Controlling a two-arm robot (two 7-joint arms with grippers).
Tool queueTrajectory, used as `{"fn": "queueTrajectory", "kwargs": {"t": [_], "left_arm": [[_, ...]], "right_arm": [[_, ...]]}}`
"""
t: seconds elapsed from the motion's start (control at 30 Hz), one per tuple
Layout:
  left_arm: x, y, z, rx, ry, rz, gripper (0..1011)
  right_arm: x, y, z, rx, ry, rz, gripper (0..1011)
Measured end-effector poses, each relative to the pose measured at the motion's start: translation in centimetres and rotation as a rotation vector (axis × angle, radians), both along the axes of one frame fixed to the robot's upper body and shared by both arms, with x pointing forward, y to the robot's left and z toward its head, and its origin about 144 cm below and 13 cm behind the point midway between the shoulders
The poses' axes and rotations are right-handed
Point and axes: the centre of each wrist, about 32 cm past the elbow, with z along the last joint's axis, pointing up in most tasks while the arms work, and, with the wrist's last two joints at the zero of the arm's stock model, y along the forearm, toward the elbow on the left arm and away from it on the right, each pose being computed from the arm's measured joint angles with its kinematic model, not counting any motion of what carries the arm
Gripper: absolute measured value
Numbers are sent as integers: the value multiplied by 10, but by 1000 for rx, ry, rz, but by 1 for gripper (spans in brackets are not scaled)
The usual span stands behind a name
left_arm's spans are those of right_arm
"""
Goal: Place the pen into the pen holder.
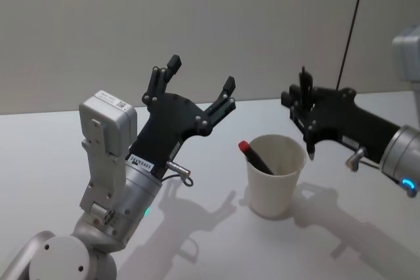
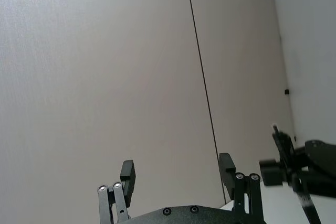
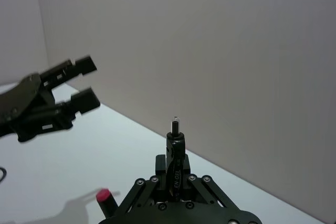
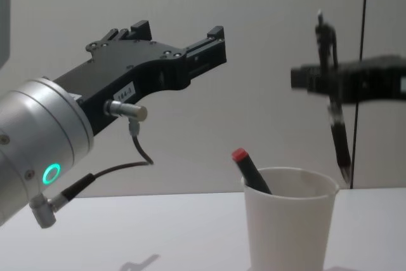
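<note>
Now, on the white tabletop (image 1: pixel 59 155), the left gripper (image 1: pixel 200 77) is hanging raised and idle to the left of the white paper cup (image 1: pixel 275 175) that serves as pen holder, its fingers spread wide apart and gripping nothing. The right gripper (image 1: pixel 303 106) is hovering above and just to the right of the cup, fingers closed on a dark pen (image 4: pixel 336 118). That pen is standing nearly upright, its long axis close to vertical, with the tip pointing down and sitting near rim height, just outside the cup's right edge in the chest view. A second, red-capped pen (image 1: pixel 256 157) is already leaning inside the cup, its cap resting toward the left rim. Judging from this, the right arm is the one doing the work, and the coming move is turning on a small shift leftward over the mouth before lowering, keeping clear of the leaning pen.
</note>
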Motion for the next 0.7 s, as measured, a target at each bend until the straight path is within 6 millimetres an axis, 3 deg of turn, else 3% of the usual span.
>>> {"fn": "queueTrajectory", "kwargs": {"t": [0.47, 0.7], "left_arm": [[0, 0, 0, 0, 0, 0, 1001], [0, 0, 0, 0, 0, 0, 1001]], "right_arm": [[-4, 8, -23, -236, 54, -27, 133], [-6, 10, -22, -295, 42, -29, 132]]}}
